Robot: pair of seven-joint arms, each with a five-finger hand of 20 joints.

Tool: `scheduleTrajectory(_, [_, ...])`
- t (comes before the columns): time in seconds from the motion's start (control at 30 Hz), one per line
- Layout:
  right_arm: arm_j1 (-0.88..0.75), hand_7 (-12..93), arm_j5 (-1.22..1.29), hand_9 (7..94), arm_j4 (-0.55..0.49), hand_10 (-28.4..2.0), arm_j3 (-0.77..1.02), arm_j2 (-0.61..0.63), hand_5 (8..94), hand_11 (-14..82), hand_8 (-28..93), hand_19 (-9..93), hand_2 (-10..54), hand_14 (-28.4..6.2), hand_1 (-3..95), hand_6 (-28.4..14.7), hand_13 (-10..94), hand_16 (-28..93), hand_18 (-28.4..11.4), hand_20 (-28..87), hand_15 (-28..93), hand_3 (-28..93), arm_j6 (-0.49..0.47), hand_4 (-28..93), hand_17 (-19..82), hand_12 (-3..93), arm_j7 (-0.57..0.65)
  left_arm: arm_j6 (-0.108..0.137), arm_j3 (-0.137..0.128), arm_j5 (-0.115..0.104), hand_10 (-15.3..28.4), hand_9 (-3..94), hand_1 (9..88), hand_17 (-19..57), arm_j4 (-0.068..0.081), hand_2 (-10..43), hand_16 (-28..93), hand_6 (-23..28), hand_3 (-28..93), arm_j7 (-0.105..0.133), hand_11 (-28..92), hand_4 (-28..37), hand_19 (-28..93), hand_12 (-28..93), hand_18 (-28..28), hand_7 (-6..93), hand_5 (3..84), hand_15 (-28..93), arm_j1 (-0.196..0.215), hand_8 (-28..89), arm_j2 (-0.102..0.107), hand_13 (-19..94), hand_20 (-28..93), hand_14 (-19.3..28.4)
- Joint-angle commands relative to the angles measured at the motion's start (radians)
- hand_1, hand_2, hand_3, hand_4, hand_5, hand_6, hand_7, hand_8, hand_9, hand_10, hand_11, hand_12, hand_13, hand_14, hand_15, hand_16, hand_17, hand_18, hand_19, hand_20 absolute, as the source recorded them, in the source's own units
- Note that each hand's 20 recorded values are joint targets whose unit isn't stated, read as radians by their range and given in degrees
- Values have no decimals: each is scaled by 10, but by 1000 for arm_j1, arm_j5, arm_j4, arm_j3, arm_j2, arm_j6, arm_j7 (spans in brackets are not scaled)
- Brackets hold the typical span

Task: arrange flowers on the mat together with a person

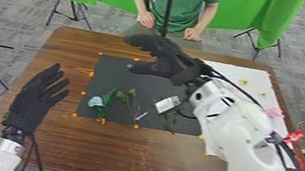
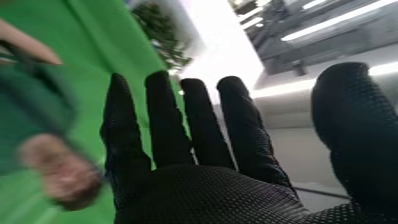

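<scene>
Black mat point(image 1: 112, 80) bears stems point(image 1: 134, 102), pink item point(image 1: 274, 112) lies off it: I judge arranging unfinished, right hand point(image 1: 169, 60) empty, fingers apart.

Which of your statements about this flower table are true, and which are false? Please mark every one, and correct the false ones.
1. The right hand is above the far part of the dark mat. True.
2. The left hand is holding a green stem. False: it is open and holds nothing.
3. The teal piece lies left of the green stems. True.
4. The white sheet is on the left of the mat. False: it is on the right.
5. The right hand is closed in a fist. False: its fingers are straight.
</scene>
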Motion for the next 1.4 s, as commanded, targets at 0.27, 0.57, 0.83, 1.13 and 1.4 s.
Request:
scheduleTrajectory(0.27, [-803, 112, 841, 321, -169, -119, 766, 102, 326, 42, -79, 374, -53, -127, 190, -38, 267, 358, -215, 229, 49, 829, 279, -225, 50, 238, -26, -6, -20, 21, 92, 170, 297, -112, -21, -63, 69, 20, 670, 13, 167, -258, 379, 150, 201, 196, 252, 134, 67, -108, -94, 164, 63, 115])
scheduleTrajectory(0.57, [-838, 134, 840, 329, -183, -136, 750, 38, 337, 65, -87, 414, -53, -125, 188, -42, 278, 372, -221, 247, 75, 831, 286, -228, 46, 238, -19, -23, 8, 21, 90, 169, 297, -114, -4, -66, 69, 18, 671, -3, 167, -259, 373, 152, 199, 197, 248, 131, 33, -108, -104, 164, 64, 115])
scheduleTrajectory(0.83, [-845, 141, 861, 330, -176, -144, 749, 28, 337, 83, -89, 434, -53, -124, 188, -48, 280, 356, -222, 256, 112, 834, 315, -230, 48, 237, -25, -31, 11, 24, 90, 169, 297, -113, 1, -65, 71, 18, 671, -7, 169, -259, 374, 153, 199, 199, 248, 131, 25, -109, -105, 164, 66, 115])
scheduleTrajectory(1.13, [-844, 159, 853, 337, -176, -141, 763, 29, 339, 106, -99, 456, -57, -120, 208, -47, 291, 317, -223, 261, 165, 843, 310, -236, 54, 229, -37, -37, 23, 29, 92, 172, 298, -112, 5, -64, 69, 19, 670, -11, 171, -259, 375, 151, 198, 200, 250, 133, 14, -111, -101, 165, 67, 116])
scheduleTrajectory(1.4, [-841, 167, 838, 344, -170, -140, 745, 16, 342, 112, -103, 461, -56, -122, 209, -47, 298, 300, -223, 261, 187, 845, 307, -236, 58, 227, -36, -35, 21, 21, 93, 175, 298, -111, 8, -65, 69, 21, 671, -3, 173, -258, 377, 148, 199, 199, 253, 135, 15, -110, -105, 167, 68, 116])
